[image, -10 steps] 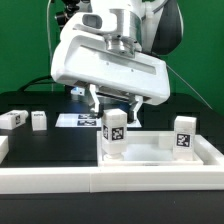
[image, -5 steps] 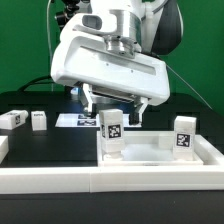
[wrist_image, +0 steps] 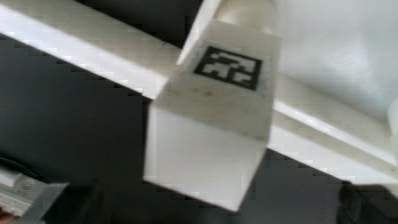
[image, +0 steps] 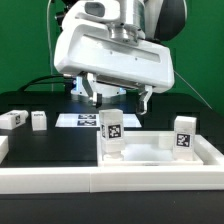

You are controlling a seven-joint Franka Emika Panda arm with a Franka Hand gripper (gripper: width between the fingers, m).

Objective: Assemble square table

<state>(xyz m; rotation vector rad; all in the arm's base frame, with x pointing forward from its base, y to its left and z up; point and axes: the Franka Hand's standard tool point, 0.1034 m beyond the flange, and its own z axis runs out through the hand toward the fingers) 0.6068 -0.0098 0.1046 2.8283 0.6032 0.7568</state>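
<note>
leg [image: 112,136]: stood upright, long axis vertical, tag facing the exterior view | pincer [image: 121,98]: released, jaws wide, above leg, grasping nothing

black table [image: 50,150] with two loose legs [image: 13,119] lying at the exterior view's left. marker board [image: 78,120] mid-surface. square tabletop [image: 150,153] behind the white rail [image: 60,178].
</note>
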